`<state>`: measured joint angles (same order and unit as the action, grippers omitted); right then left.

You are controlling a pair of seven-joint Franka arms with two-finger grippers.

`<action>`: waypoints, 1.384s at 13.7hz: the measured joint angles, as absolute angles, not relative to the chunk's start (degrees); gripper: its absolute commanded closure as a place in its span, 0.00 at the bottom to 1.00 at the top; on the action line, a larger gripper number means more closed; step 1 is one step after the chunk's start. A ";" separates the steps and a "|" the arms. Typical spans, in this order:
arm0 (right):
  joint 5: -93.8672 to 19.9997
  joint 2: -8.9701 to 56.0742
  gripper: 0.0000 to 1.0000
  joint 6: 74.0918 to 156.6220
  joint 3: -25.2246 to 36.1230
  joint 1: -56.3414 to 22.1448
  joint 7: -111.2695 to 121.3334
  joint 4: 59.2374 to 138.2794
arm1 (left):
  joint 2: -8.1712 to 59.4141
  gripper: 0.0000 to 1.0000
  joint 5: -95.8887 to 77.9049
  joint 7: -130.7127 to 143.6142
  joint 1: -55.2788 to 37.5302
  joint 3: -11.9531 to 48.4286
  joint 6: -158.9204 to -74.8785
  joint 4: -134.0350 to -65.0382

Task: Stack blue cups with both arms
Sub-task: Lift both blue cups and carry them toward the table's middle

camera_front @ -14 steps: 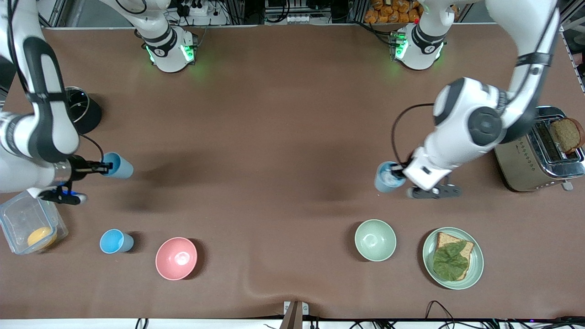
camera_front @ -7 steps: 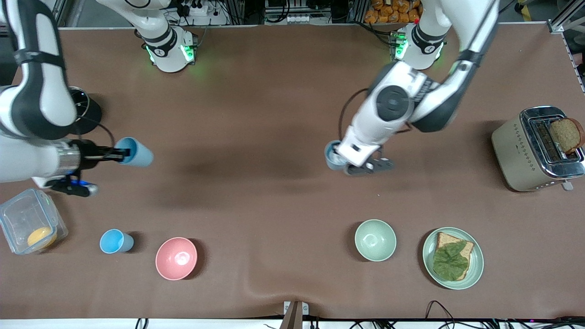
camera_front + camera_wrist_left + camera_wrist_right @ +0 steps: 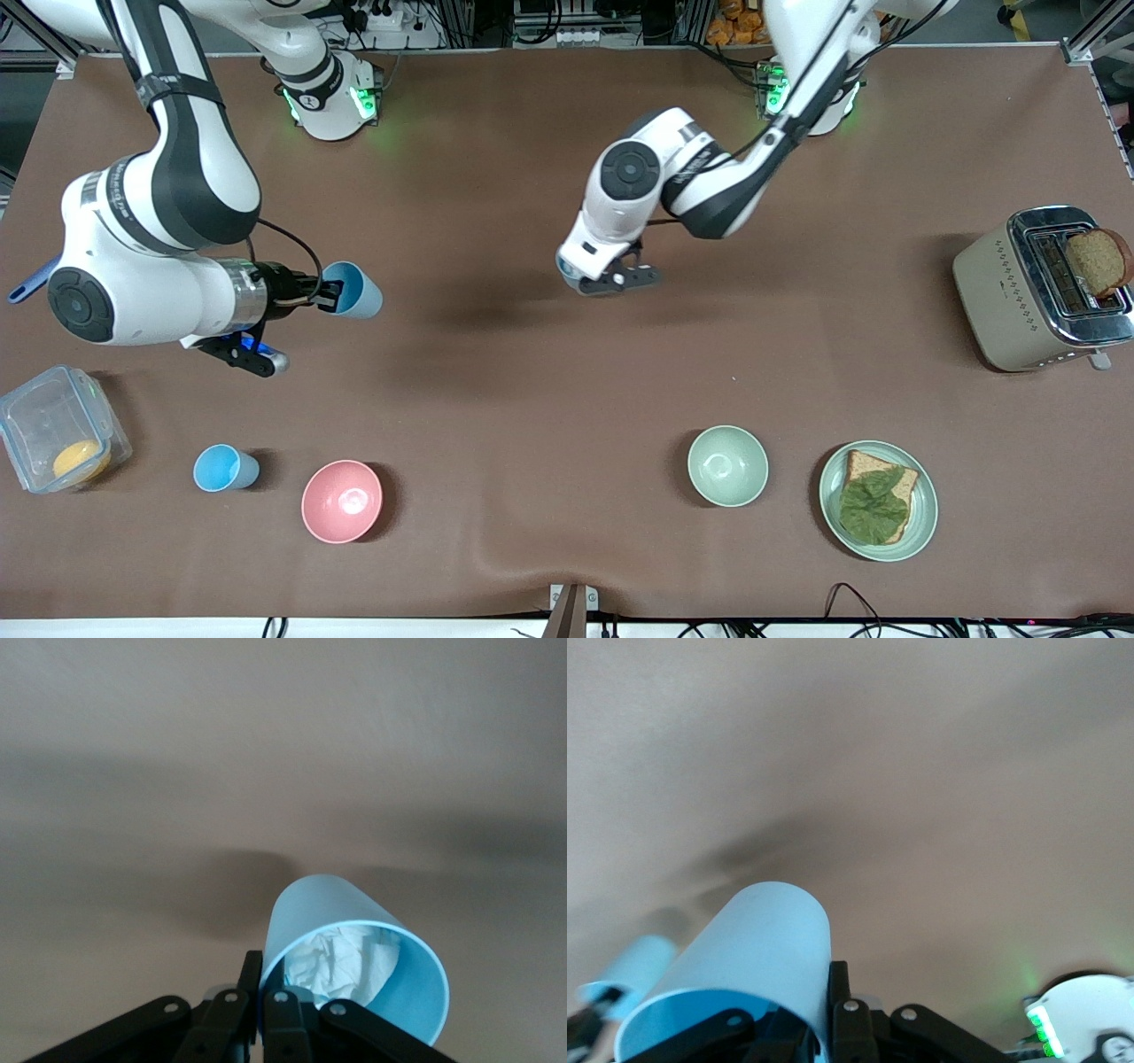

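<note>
The counter [image 3: 496, 390] is plain brown. Both blue cups [image 3: 354, 290] [image 3: 354, 957] are pale blue; one holds something crumpled and white. A brighter sky-blue cup [image 3: 223, 468] stands by a pink bowl [image 3: 342, 501]. There's a pale green bowl [image 3: 727, 465], a green plate [image 3: 833, 509], and a beige-and-chrome toaster [image 3: 1028, 297]. White arms, black fingers [image 3: 850, 1023].

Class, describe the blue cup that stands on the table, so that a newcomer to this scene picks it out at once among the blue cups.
Start at the clear lidded container at the right arm's end of the table. Between it and the pink bowl stands the sky-blue cup, upright with its mouth up. Unlike the two paler cups, it rests on the table and no gripper holds it.
</note>
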<state>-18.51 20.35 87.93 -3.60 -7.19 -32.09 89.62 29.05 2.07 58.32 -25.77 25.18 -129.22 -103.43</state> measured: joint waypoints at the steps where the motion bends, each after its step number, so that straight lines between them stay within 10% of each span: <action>1: -19.47 20.35 1.00 88.41 -3.62 -7.62 -34.31 89.56 | 29.72 1.00 2.07 58.79 -26.83 25.17 -132.34 -104.99; 7: -22.23 19.68 1.00 94.41 -3.78 -12.83 -43.92 91.18 | 32.81 1.00 2.07 58.85 -28.70 25.02 -141.25 -108.26; 9: -23.30 18.66 1.00 96.65 -3.81 -13.64 -44.83 93.63 | 33.16 0.52 2.07 58.85 -28.77 24.93 -141.77 -108.26; 10: -23.55 18.09 1.00 97.82 -3.84 -14.22 -45.41 94.93 | 33.16 0.01 2.07 58.85 -28.75 24.79 -141.77 -108.26; 19: -23.63 16.90 1.00 102.13 -3.92 -19.94 -53.02 97.63 | 24.75 0.00 2.07 59.01 -25.85 24.32 -133.79 -105.93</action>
<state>-23.63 16.90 102.13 -3.92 -19.94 -53.02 97.63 24.75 2.07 59.01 -25.85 24.32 -133.79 -105.93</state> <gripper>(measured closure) 0.947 0.009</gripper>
